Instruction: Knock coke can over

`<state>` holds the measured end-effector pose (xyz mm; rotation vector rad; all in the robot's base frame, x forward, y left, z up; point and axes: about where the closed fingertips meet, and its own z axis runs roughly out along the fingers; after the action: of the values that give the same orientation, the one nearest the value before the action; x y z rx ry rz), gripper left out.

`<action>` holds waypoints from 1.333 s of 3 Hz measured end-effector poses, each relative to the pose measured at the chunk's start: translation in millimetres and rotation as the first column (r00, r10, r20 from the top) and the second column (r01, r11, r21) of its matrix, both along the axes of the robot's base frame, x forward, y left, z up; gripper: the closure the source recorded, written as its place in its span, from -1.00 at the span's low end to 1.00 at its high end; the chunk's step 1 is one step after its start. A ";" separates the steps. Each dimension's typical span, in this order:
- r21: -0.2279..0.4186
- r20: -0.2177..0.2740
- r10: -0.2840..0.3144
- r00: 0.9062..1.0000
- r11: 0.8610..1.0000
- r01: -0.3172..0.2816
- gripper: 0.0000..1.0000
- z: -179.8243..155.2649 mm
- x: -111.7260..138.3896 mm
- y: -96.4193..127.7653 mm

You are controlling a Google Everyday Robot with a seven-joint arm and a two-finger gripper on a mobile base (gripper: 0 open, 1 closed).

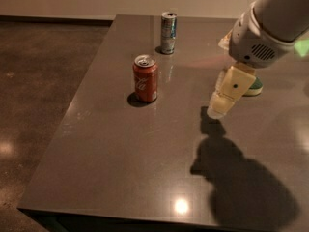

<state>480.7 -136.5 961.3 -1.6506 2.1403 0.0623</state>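
Note:
The coke can [145, 79], short and red with white script and a silver top, stands upright on the dark grey table [120, 153], left of centre. My gripper [219, 106] hangs above the table to the right of the can, about a can's height away from it and not touching it. Its cream-coloured finger points down and to the left. The arm comes in from the upper right and casts a large shadow on the table below.
A taller, slimmer silver-and-blue can [168, 32] stands upright behind the coke can, near the table's far edge. A green sponge [256, 86] lies partly hidden behind the gripper. The table's left edge drops to a brown floor [38, 81].

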 end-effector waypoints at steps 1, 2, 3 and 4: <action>0.048 0.003 -0.084 0.996 0.995 0.084 -1.00 -27.2 30.1 44.1; 0.086 -0.009 -0.135 0.991 0.987 0.135 -1.00 -40.6 47.4 62.4; 0.156 -0.032 -0.178 0.984 0.971 0.181 -1.00 -53.9 68.3 91.9; 0.206 -0.045 -0.190 0.981 0.959 0.195 -1.00 -57.2 79.5 112.4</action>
<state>560.2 -24.0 904.2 -1.3236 2.2174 0.2417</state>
